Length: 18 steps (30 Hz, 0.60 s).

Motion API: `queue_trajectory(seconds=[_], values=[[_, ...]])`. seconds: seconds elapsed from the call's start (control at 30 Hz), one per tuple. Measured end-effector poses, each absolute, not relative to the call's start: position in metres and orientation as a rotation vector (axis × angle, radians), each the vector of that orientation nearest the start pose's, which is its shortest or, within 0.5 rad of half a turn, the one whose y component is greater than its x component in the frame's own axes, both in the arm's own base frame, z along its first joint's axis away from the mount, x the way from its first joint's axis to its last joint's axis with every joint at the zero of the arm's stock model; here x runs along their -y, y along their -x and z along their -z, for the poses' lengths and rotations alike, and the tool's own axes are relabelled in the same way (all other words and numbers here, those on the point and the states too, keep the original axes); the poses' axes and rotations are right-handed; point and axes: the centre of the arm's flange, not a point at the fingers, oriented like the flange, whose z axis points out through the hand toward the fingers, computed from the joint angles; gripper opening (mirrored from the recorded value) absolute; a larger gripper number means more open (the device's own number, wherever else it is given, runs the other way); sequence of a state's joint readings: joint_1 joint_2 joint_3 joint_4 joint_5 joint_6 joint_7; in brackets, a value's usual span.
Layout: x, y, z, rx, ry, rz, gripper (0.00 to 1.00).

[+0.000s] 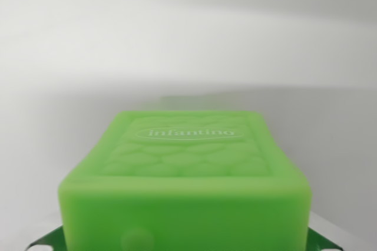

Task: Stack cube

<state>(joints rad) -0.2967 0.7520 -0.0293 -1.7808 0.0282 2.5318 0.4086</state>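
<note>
- A bright green cube (pixel 184 189) fills the lower middle of the wrist view, very close to the camera.
- Its upper face has a scale-like embossed pattern and an oval logo reading "infantino".
- Dark green metallic gripper fingertips peek out beside it at both lower edges.
- The background is plain, blurred white.
- The gripper is only partly in sight; its grasp cannot be told.

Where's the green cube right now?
The green cube fills the lower middle of the wrist view, very close to the camera, with white background behind it.
</note>
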Motion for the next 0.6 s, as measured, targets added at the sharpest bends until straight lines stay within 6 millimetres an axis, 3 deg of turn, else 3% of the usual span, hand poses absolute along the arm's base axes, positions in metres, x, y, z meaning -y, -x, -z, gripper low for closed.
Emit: queue_trajectory(seconds=[0.6], values=[[0.208,-0.618,-0.172,-1.153,2.924,0.001,0.0]])
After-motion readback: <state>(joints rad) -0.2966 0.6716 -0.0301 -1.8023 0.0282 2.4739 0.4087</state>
